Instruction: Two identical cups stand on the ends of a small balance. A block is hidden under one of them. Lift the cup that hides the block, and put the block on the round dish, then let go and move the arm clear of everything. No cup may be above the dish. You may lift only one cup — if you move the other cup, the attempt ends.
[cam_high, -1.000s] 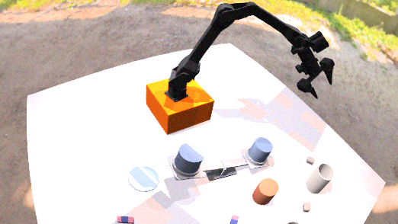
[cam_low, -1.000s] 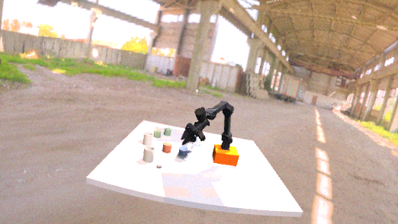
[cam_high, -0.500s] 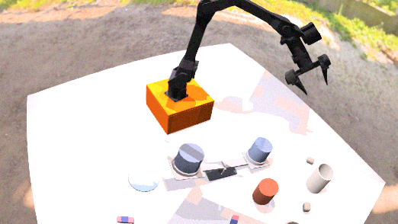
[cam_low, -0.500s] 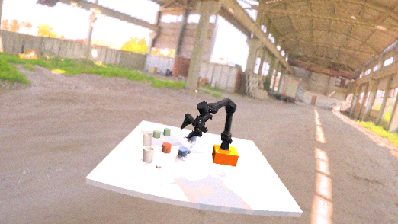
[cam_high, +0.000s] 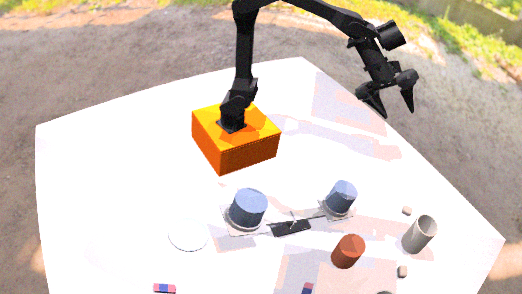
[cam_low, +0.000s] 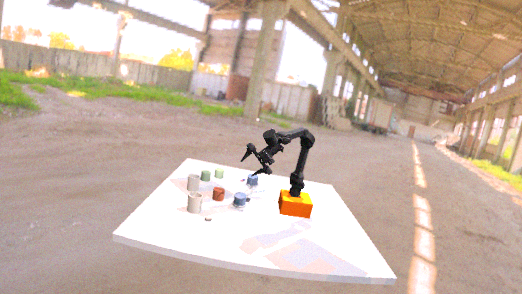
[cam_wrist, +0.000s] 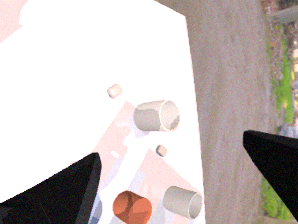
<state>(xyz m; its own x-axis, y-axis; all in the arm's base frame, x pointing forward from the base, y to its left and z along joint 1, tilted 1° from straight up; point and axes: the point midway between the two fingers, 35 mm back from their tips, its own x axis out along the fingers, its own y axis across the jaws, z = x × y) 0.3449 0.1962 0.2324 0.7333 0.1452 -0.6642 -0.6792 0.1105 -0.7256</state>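
Observation:
Two blue cups stand upside down on the balance's end plates: the left cup (cam_high: 248, 209) (cam_low: 252, 180) and the right cup (cam_high: 342, 198) (cam_low: 240, 199). The balance's dark base (cam_high: 291, 228) lies between them. The left end seems higher, though the tilt is hard to judge. No block shows; the cups hide what is beneath them. The white round dish (cam_high: 188, 236) lies left of the left cup, with nothing seen on it. My gripper (cam_high: 399, 114) (cam_low: 248, 167) (cam_wrist: 172, 149) is open and empty, high above the table's right edge in the top view, away from both cups.
An orange-brown cylinder (cam_high: 347, 252) (cam_low: 218, 194) (cam_wrist: 131, 208) and a grey cup (cam_high: 419, 235) (cam_low: 195, 203) stand lower in the top view than the right cup. Small pale blocks (cam_high: 407, 210) (cam_high: 402, 272) lie near them. A striped bar (cam_high: 164, 288) lies below the dish. My orange base (cam_high: 245, 145) stands behind the balance.

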